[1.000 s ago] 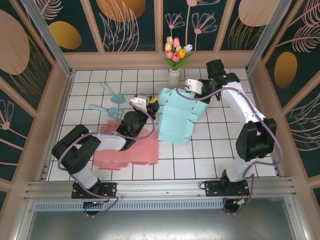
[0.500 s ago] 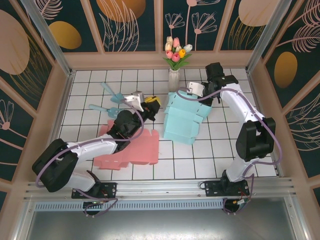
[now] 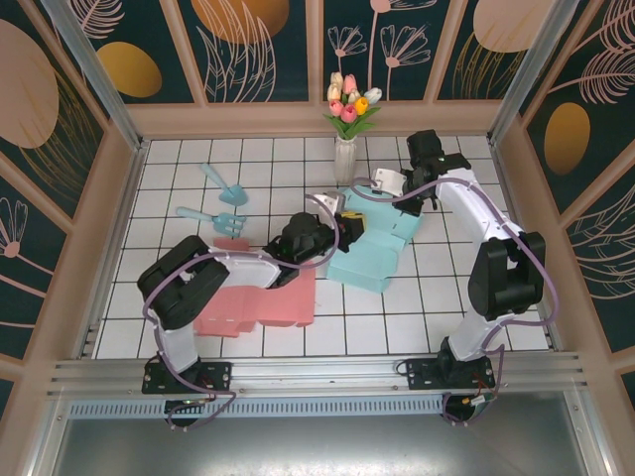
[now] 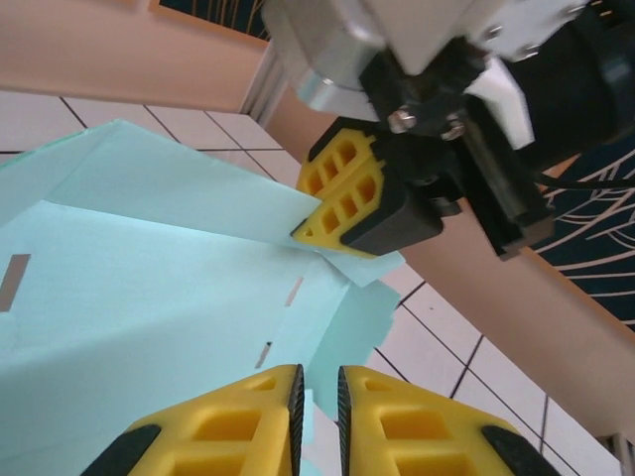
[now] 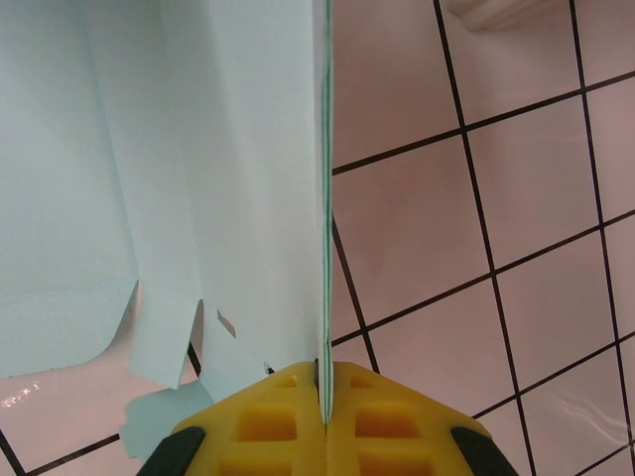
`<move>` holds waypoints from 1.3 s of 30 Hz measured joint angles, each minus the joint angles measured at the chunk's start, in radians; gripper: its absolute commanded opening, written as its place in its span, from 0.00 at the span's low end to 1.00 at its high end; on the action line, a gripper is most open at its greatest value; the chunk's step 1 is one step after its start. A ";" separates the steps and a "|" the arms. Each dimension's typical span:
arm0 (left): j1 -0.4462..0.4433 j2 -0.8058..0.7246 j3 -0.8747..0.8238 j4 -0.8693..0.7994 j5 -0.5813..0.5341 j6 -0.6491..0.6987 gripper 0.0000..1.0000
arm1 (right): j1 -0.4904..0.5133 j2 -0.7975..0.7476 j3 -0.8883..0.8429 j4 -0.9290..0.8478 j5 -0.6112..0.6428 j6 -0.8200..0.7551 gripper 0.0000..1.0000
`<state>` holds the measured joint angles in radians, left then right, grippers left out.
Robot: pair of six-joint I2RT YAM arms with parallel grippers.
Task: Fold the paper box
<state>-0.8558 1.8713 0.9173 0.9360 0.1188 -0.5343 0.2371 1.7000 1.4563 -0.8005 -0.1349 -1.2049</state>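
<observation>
The light blue paper box (image 3: 372, 253) lies partly unfolded on the white tiles right of centre. My right gripper (image 3: 379, 184) is at its far edge and shut on a panel edge; in the right wrist view the thin sheet (image 5: 198, 149) stands upright, pinched in my right gripper (image 5: 324, 412). My left gripper (image 3: 344, 226) is at the box's left side. In the left wrist view my left gripper (image 4: 317, 392) has a narrow gap between its pads, with a blue flap (image 4: 342, 327) just beyond the tips. The right gripper (image 4: 316, 203) shows opposite, clamping the sheet's corner.
A flat pink paper box (image 3: 268, 302) lies under the left arm, near the front. A glass vase of tulips (image 3: 345, 149) stands just behind the blue box. Two teal toy utensils (image 3: 220, 183) lie at the back left. Wooden walls enclose the tiled floor.
The left arm has swung right to the blue box's left side and its jaws have narrowed. The blue box has dropped lower and flatter, with the right gripper still holding its far edge.
</observation>
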 measured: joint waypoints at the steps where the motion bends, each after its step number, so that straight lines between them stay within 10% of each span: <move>1: 0.000 0.012 0.011 -0.006 -0.014 0.006 0.18 | -0.003 0.000 -0.002 0.003 0.000 0.000 0.00; 18: 0.125 0.067 0.078 -0.119 -0.184 0.002 0.09 | -0.018 -0.047 -0.094 0.060 0.001 -0.009 0.00; 39: 0.124 0.082 0.148 -0.163 -0.069 0.000 0.09 | -0.014 -0.082 -0.144 0.121 0.034 -0.019 0.00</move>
<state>-0.7319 1.9530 1.0657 0.7731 0.0498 -0.5339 0.2226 1.6180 1.3125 -0.6796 -0.1013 -1.2236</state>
